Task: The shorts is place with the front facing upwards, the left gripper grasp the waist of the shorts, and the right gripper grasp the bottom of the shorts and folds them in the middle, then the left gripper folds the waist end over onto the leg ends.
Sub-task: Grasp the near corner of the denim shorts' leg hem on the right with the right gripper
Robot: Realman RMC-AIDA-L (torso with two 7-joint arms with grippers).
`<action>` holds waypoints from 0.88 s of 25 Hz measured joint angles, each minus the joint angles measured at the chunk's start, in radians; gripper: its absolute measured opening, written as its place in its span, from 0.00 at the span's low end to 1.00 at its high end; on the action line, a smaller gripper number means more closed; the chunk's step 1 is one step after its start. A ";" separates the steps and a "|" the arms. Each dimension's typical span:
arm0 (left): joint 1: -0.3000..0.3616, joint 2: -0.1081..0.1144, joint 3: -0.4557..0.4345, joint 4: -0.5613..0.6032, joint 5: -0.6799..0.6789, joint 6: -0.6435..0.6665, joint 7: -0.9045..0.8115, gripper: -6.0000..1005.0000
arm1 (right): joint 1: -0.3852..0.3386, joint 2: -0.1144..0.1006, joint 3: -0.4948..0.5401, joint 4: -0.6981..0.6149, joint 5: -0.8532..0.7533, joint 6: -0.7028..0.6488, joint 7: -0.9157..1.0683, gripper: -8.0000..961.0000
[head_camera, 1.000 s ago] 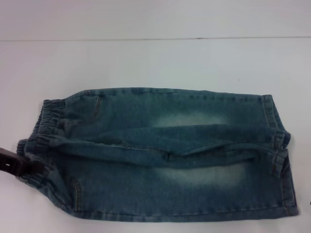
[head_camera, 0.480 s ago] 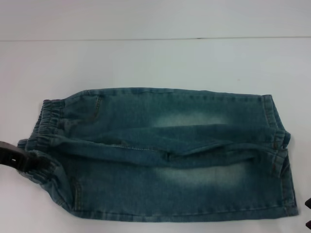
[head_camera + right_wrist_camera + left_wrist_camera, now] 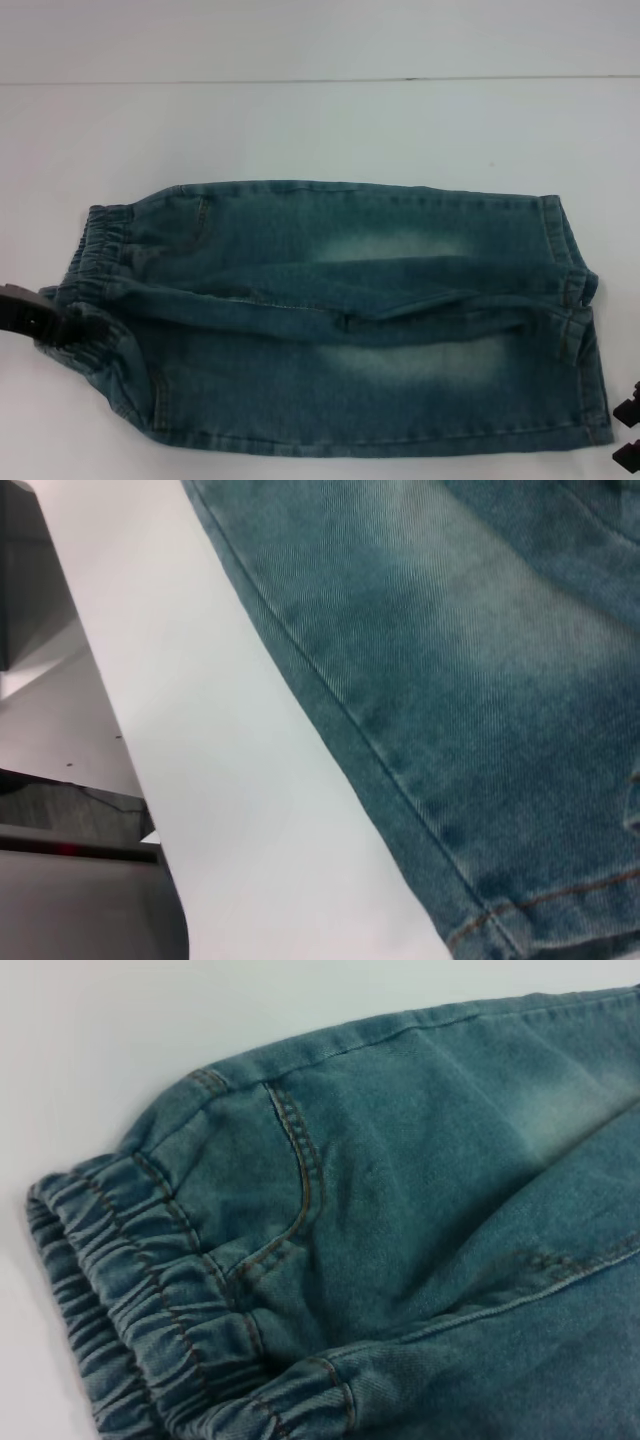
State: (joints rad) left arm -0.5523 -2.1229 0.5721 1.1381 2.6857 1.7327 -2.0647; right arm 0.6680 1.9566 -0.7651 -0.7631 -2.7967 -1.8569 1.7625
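The waist (image 3: 95, 275) is being held at the frame's left edge by the left gripper (image 3: 40, 322). Across the centre, the shorts (image 3: 340, 320) are lying flat on the table (image 3: 320, 130). At lower right, the right gripper (image 3: 628, 432) is being brought in beside the leg ends (image 3: 580, 340), apparently open and empty. No containers are being shown.

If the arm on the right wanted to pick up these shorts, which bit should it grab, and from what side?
Probably the near corner of the leg ends, coming in from the robot's right, where the right gripper sits just off the cloth. The hem there is flat, straight-stitched and lies at the shorts' outer edge on the bare white table, so a finger could slip under it. The left gripper is at the waist.
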 joint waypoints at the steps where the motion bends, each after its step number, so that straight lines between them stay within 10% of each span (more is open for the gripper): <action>1: 0.000 0.000 -0.001 0.000 -0.001 -0.001 0.000 0.05 | 0.001 0.002 0.000 0.000 0.000 0.002 -0.001 0.74; 22: 0.001 -0.003 0.005 -0.017 -0.012 -0.011 0.001 0.05 | 0.007 0.026 0.013 0.009 0.050 0.022 -0.022 0.65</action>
State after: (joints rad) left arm -0.5508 -2.1261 0.5766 1.1215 2.6737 1.7216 -2.0640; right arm 0.6753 1.9829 -0.7523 -0.7546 -2.7466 -1.8348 1.7409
